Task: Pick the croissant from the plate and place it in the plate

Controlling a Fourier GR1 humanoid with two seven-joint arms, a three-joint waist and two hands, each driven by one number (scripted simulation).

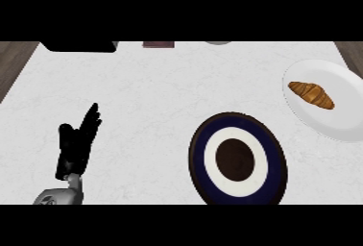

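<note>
Bare counter (142, 86) lies ahead and right of the left robot hand (77, 144); further right the dark-rimmed plate (205, 144) blocks the way, the white plate (333, 120) beyond it.

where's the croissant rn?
In the head view the croissant lies on the white plate at the counter's right edge, up and right of the dark blue-and-white plate, far from the left hand.

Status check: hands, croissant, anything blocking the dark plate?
Left hand open, resting at lower left; right hand not in view. Croissant on white plate, untouched. Dark-rimmed plate bare, nothing in the way.
</note>
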